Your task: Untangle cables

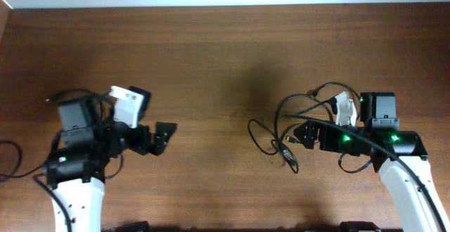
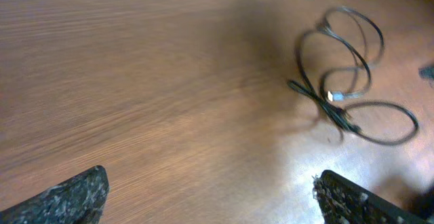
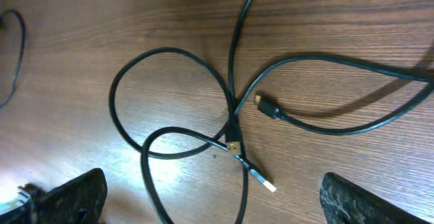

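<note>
Several cables lie looped and crossed, 1 silver plug pointing lower-right.

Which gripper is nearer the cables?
Right. The right gripper hangs open just over the cables; the left gripper, also open, sits well away from them on the robot's left side.

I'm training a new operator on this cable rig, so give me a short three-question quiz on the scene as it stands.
1. True or false: the left gripper grips a cable.
2. The cables lie: A) beside the left gripper, B) beside the right gripper, C) midway between both.
3. Fill in: both grippers' jaws stand ____.
Key: 1 false; 2 B; 3 open.
</note>
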